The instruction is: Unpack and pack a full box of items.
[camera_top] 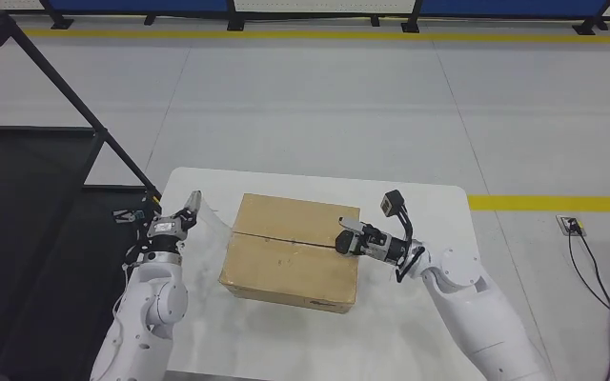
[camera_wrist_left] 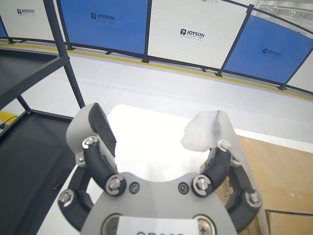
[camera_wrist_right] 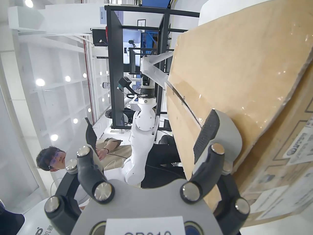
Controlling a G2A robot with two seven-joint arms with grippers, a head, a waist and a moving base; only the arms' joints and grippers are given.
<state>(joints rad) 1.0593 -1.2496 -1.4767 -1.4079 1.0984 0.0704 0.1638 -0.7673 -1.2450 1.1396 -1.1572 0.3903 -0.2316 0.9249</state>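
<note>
A closed brown cardboard box [camera_top: 286, 257] sits mid-table, a seam running across its top flaps. A strip of clear tape [camera_top: 217, 221] stretches from the seam's left end to my left gripper [camera_top: 191, 205], which hangs off the box's left side. In the left wrist view that gripper [camera_wrist_left: 156, 123] is open, and the crumpled tape [camera_wrist_left: 207, 130] clings to one finger beside the box [camera_wrist_left: 276, 167]. My right gripper [camera_top: 341, 238] is at the seam's right end. It [camera_wrist_right: 150, 128] stands open, one pad [camera_wrist_right: 207, 133] lying against the box top [camera_wrist_right: 232, 62]; the tape [camera_wrist_right: 156, 72] shows far off.
The white table [camera_top: 419, 210] has bare room on all sides of the box. A black metal shelf rack [camera_top: 57, 190] stands close by the table's left edge, near my left arm, its frame [camera_wrist_left: 71, 74] rising just beyond the gripper. Blue and white fence panels [camera_wrist_left: 190, 25] stand across the floor.
</note>
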